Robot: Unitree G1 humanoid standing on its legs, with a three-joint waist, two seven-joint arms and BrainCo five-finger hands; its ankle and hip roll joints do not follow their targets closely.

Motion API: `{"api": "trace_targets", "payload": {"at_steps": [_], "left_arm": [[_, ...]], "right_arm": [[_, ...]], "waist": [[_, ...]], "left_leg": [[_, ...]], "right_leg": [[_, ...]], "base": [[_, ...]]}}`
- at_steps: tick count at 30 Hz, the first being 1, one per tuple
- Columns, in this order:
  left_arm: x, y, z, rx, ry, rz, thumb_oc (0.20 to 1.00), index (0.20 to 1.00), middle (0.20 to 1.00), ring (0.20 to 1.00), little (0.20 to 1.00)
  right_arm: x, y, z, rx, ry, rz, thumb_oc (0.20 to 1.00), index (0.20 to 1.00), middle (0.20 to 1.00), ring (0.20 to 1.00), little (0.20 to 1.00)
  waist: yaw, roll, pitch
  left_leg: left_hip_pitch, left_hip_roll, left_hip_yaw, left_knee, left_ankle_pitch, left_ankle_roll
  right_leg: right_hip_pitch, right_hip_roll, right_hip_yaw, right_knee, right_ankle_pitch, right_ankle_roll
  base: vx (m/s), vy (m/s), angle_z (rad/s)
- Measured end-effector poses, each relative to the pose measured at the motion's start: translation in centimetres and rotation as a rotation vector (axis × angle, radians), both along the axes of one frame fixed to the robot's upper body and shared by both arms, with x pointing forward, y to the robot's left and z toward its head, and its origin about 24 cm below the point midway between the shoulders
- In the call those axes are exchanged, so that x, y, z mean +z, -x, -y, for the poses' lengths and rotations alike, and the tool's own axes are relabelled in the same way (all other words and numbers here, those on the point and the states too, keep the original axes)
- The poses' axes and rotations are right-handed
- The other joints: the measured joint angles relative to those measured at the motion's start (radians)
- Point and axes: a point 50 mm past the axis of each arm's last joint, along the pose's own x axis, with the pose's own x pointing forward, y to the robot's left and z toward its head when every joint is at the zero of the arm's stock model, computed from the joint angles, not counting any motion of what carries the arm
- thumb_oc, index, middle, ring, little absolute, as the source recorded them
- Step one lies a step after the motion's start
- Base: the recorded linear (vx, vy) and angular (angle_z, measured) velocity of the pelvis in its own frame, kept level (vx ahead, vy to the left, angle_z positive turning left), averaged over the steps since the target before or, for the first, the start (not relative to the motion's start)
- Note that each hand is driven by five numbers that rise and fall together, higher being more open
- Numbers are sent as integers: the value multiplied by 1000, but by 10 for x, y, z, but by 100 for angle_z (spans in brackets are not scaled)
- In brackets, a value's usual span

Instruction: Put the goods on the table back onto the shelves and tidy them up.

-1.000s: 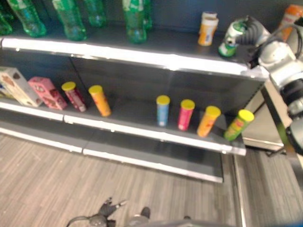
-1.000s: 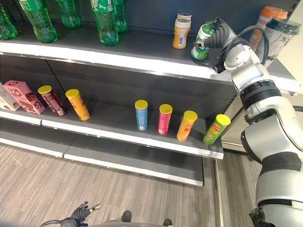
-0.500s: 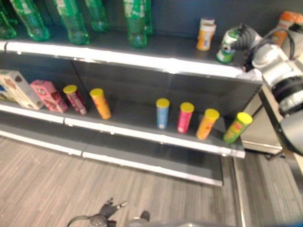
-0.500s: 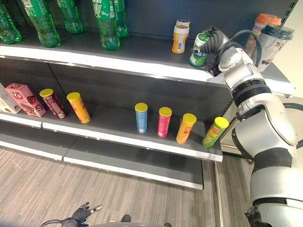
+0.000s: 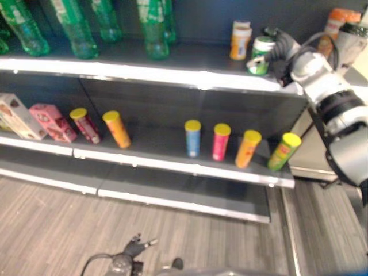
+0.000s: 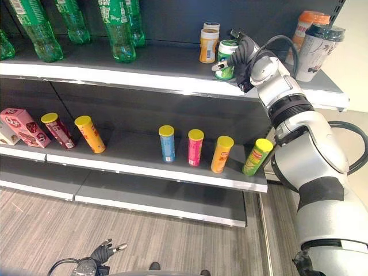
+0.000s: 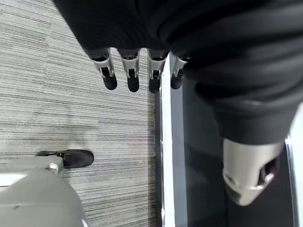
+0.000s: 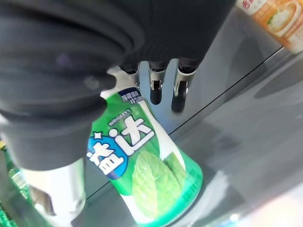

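Leftward now, right hand (image 6: pixel 244 53) releases green mint canister (image 8: pixel 147 170).

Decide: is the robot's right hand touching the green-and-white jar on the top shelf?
Touching. The right wrist view shows the right hand against the green-and-white jar, thumb on one side and fingers behind it.

Silver-grey arm (image 6: pixel 299 138), dark ribbed wrist cover.

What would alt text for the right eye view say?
The robot's right hand releases a green and white canister on the top shelf, beside an orange jar. Below, colourful tubes stand along the lower shelf.
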Motion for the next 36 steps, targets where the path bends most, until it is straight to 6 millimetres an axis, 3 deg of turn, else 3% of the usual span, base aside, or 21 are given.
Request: {"api": "trace_targets", "payload": {"at_steps": [7,9,12,23,36], "left_arm": [[0,-2,0,7,-2,1,1000,1000,1000,1000,1000],[-2,3,0,21,-11,-17,1000,1000,1000,1000,1000],[-2,1,1,30,-20,-21,1000,1000,1000,1000,1000],[-3,-1,7,79,-9,-20,1000,1000,1000,1000,1000],[-4,-2,10,97,-11,-22,1000,1000,1000,1000,1000]], "right_arm": [[2,0,-5,-9,-39,40,1000,1000,1000,1000,1000],[7,0,-22,10,-141,100,1000,1000,1000,1000,1000],[12,2,-35,30,-157,147,1000,1000,1000,1000,1000],[7,24,-66,184,-306,267,1000,1000,1000,1000,1000],[6,26,-62,184,-317,274,1000,1000,1000,1000,1000]], "waist": [[-13,28,4],[-29,40,8],[-50,44,11],[-67,44,13],[-75,34,43]], "left_leg": [[0,9,9,0,0,-2],[-1,10,23,-1,0,-2],[-2,11,32,0,0,-2],[-1,11,35,-7,0,-2],[1,11,39,-7,0,-2]], "right_leg": [[-5,9,10,0,3,-4],[-13,9,25,0,6,-3],[-19,10,30,0,11,-6],[-19,10,33,0,12,-6],[-20,10,38,-1,12,-5]], "base": [[-2,0,-4],[-7,9,-18],[-9,14,-11],[0,1,0],[1,6,0]]}}
